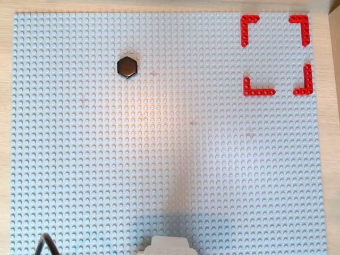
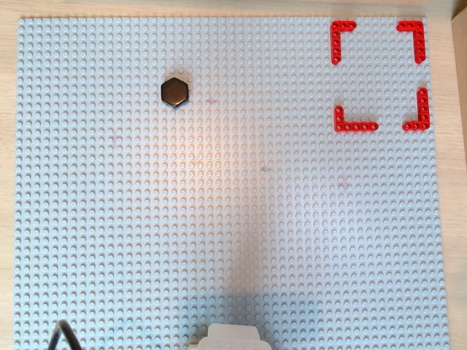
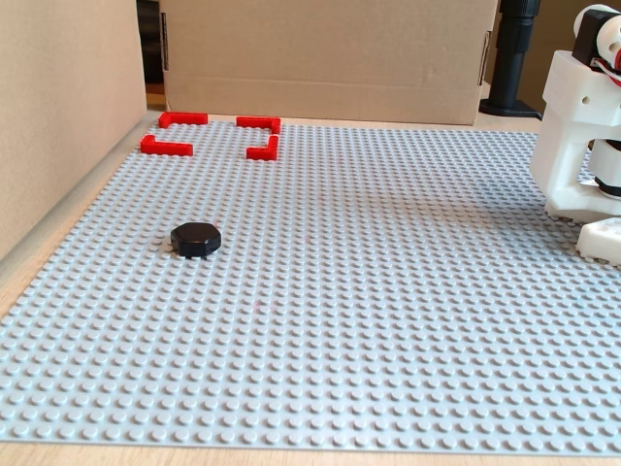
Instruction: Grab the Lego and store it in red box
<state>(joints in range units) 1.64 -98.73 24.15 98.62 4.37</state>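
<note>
The Lego (image 1: 127, 67) is a small glossy black hexagonal piece lying flat on the grey studded baseplate (image 1: 175, 159), upper left of middle in both overhead views (image 2: 174, 92). In the fixed view it lies at the left (image 3: 196, 238). The red box (image 1: 258, 92) is a square outline of thin red corner brackets with gaps, at the upper right corner in both overhead views (image 2: 354, 126) and at the far left in the fixed view (image 3: 165, 148). Nothing lies inside it. Only part of the arm's white gripper (image 1: 167, 246) (image 3: 580, 136) is visible, at the right edge of the fixed view.
Cardboard walls stand behind (image 3: 320, 49) and to the left (image 3: 58, 107) of the baseplate in the fixed view, close to the red box. A black cable loop (image 1: 47, 243) shows at the bottom left in the overhead views. Wooden table rims the plate.
</note>
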